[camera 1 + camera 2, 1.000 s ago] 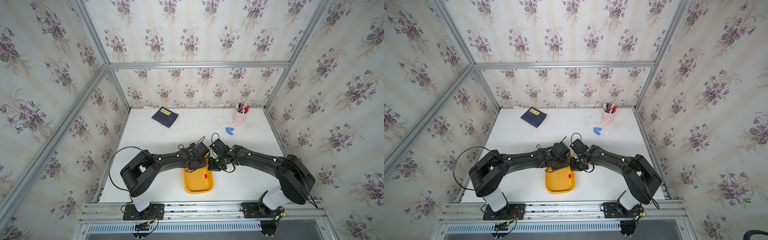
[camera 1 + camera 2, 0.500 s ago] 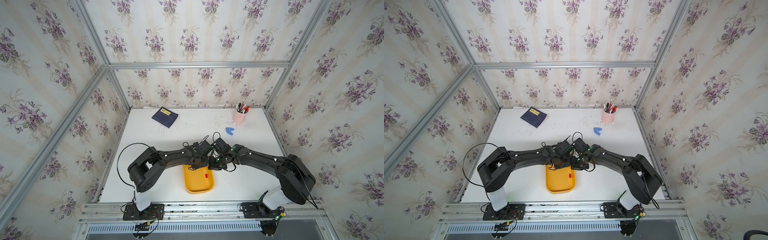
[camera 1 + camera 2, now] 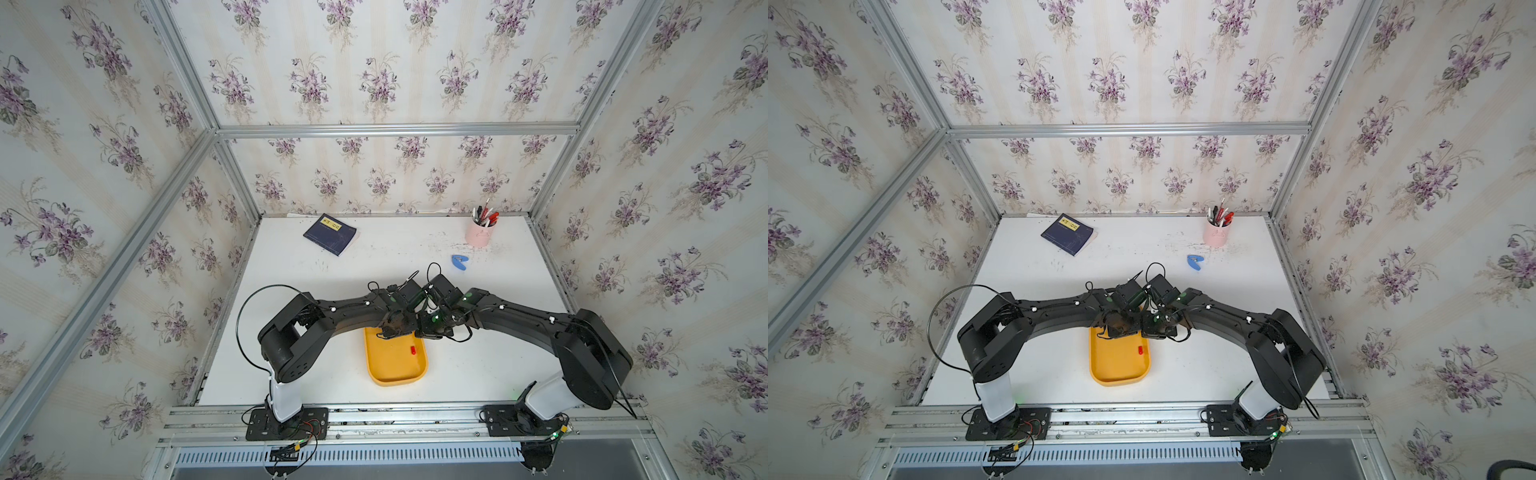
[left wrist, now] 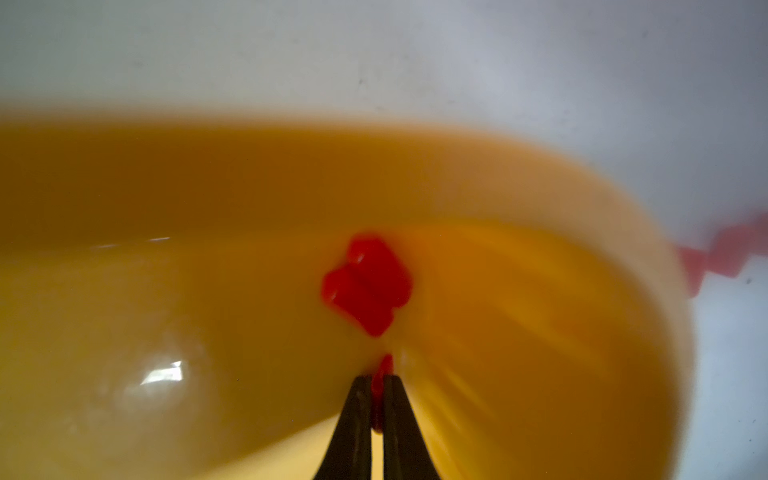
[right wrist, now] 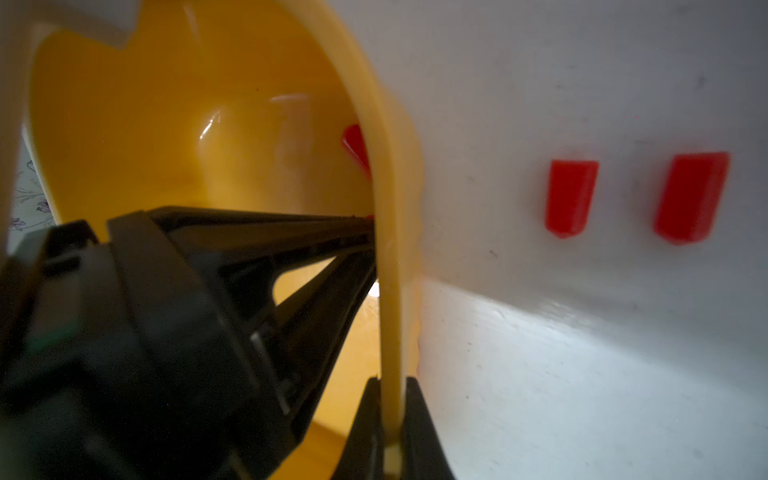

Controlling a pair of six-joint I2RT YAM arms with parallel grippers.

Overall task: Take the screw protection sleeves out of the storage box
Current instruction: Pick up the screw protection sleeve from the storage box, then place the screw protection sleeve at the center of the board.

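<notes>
One red sleeve (image 4: 385, 363) pinched by the left gripper (image 4: 377, 379), tips closed on it, inside the storage box (image 4: 166, 187) — more sleeves (image 4: 368, 284) clumped just beyond. Right gripper (image 5: 392, 384) clamped on the box rim; two sleeves (image 5: 569, 197) lie on the table (image 5: 582, 374) outside.

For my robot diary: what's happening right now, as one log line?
left gripper shut on a red sleeve inside storage box | right gripper shut on storage box rim | two sleeves on table | more sleeves in box

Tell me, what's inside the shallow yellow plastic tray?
Tiny red plastic sleeves lie loose on its floor; another is pinched by the left gripper. Black arms hide the tray's far end.
</notes>
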